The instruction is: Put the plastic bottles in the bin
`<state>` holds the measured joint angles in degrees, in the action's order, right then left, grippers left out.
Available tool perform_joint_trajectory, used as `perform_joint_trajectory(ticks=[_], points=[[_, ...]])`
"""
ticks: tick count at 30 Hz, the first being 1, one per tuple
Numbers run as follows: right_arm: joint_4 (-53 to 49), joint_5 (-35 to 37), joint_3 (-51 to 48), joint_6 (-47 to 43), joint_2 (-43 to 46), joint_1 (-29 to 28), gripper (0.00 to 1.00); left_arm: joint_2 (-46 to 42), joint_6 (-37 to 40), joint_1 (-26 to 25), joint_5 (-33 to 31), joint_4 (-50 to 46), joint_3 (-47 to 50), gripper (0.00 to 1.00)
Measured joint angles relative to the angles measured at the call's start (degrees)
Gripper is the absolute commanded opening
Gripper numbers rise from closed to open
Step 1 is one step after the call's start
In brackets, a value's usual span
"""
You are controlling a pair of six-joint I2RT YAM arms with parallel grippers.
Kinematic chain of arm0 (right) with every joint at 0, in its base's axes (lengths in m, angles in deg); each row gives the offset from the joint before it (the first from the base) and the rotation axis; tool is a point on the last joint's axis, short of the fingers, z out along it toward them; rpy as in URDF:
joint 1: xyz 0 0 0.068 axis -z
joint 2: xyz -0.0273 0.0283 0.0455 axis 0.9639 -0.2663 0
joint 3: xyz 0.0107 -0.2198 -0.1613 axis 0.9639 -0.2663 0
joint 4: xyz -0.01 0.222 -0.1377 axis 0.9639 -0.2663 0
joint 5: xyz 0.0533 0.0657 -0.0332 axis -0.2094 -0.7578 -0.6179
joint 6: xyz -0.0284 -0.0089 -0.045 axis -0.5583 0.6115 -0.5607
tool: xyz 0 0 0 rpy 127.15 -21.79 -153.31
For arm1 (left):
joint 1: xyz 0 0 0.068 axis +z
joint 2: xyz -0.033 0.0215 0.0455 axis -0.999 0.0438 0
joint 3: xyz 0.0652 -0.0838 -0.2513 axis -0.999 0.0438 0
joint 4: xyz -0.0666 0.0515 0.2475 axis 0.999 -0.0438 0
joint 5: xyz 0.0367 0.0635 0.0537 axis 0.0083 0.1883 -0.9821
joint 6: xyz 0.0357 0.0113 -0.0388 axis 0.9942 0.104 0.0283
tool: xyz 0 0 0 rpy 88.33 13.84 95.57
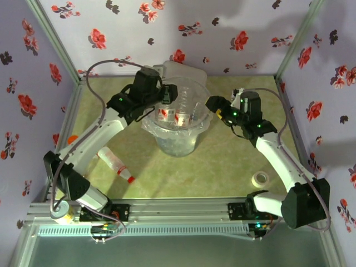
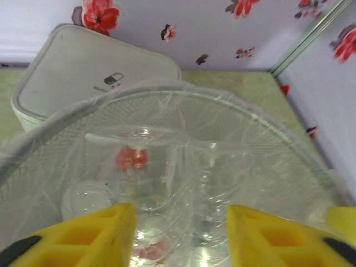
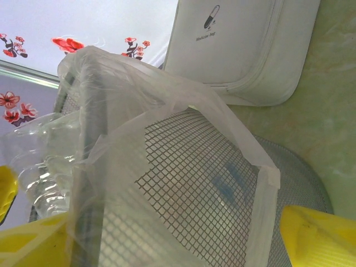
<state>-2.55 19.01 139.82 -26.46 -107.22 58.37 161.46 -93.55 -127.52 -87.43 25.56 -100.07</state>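
On the worktop (image 1: 222,167) the bin (image 1: 179,146) stands in the middle, with plastic bottles (image 1: 175,117) inside. The top view adds a red-capped bottle (image 1: 115,164) lying outside it, near the left arm. The left gripper (image 1: 168,95) hangs over the bin, and its wrist view shows the fingers half open and empty. The right gripper (image 1: 212,103) is wide, seemingly astride the bin's rim.

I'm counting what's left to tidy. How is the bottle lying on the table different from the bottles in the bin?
The bottle on the table lies alone on its side, outside the bin. The bottles in the bin are piled together inside it. Both are clear plastic with some red on them.
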Motion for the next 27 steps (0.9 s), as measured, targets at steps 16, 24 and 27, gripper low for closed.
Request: perform_joint_trajectory(ticks=[16, 24, 27], points=[[0.85, -0.04, 0.00, 0.04, -1.51, 0.00, 0.90, -5.95, -2.69, -2.62, -2.16, 8.26, 13.49, 0.27], [1.11, -0.04, 0.00, 0.04, -1.64, 0.00, 0.89, -5.88, -3.08, -2.62, -2.56, 9.53, 13.97, 0.41], [1.16, -0.02, 0.00, 0.04, -1.64, 0.00, 0.90, -5.77, -2.32, -2.73, -2.14, 6.36, 11.47, 0.55]])
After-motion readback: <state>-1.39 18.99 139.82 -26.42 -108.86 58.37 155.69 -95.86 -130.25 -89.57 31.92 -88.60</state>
